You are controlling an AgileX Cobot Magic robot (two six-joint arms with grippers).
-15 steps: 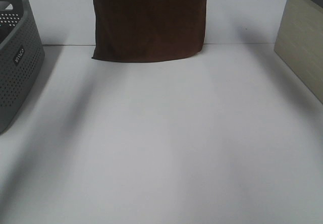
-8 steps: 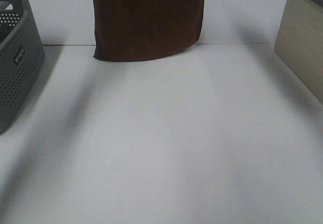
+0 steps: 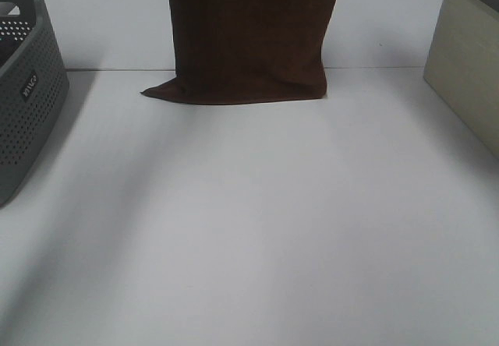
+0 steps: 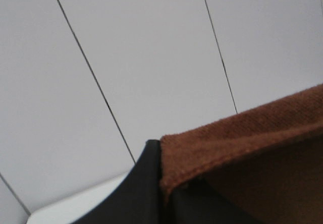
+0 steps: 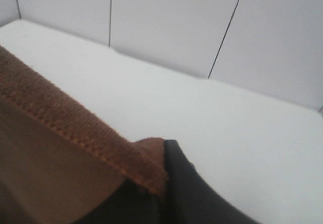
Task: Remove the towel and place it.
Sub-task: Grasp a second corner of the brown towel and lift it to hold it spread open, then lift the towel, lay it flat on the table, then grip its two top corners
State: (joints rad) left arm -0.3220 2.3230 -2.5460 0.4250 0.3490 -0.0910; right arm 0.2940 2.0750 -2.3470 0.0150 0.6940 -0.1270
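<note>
the high view shows the towel hanging down at the far middle of the tabletop, its lower hem resting on the surface, with a grey basket at the left edge and a beige box at the right. only the wrist views show the grip: the left jaws and the right jaws are each clenched on the towel's stitched upper hem. since half a second ago the towel has shifted rightward, its lower left corner now splayed flat.
</note>
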